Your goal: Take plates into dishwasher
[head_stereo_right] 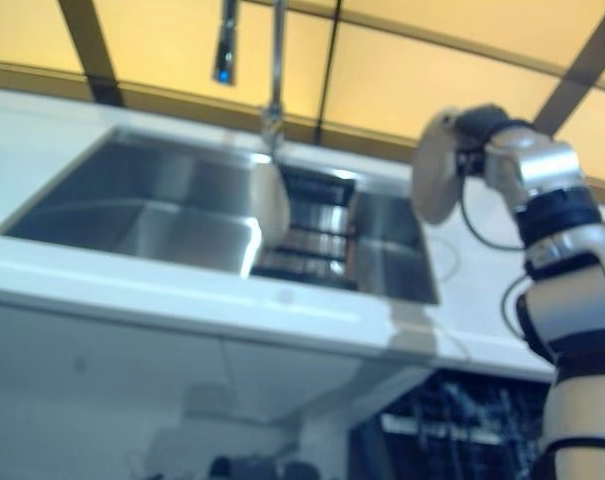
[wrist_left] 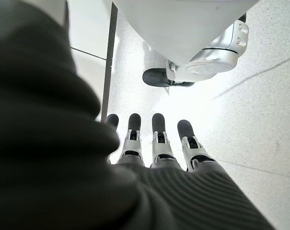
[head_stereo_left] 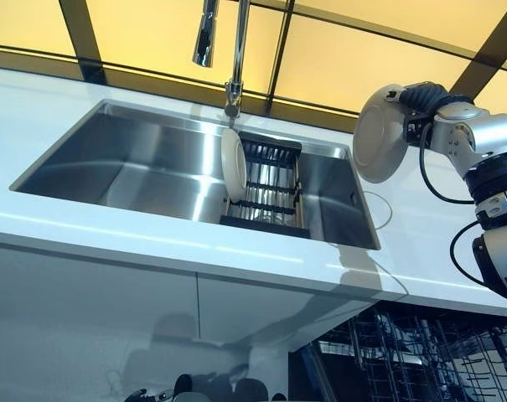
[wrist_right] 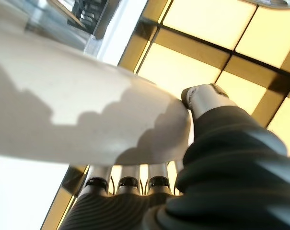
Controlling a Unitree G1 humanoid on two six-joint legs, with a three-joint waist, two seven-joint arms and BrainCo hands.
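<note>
We see the right hand [head_stereo_left: 421, 105] raised above the counter [head_stereo_left: 60, 126] to the right of the sink [head_stereo_left: 152, 167], holding a white plate [head_stereo_left: 379, 134] on edge. In the right wrist view the plate [wrist_right: 87, 115] lies across the fingers [wrist_right: 128, 178], with the thumb [wrist_right: 204, 98] pressed on its rim from the other side, so we read this as a pinch grip on the plate edge. We judge that holding it by the rim, tilted near vertical, suits sliding it between rack tines later.

A second plate [head_stereo_left: 233, 165] stands upright in the sink, leaning at the left end of a dark dish rack [head_stereo_left: 270, 180] below the faucet [head_stereo_left: 232, 50]. It is apart from the held plate, untouched by either hand.

The dishwasher rack [head_stereo_left: 404, 352] shows pulled out below the counter at lower right, wire tines visible, no plates that we can make out in it. So the held plate is well above its goal; we judge the carry step is in hand, lowering past the counter edge comes next. Risk: clipping the counter lip on the way down.

The left hand [wrist_left: 154, 143] hangs low, fingers straight and relaxed, holding nothing, pointing at the floor [wrist_left: 260, 120]. Idle.
</note>
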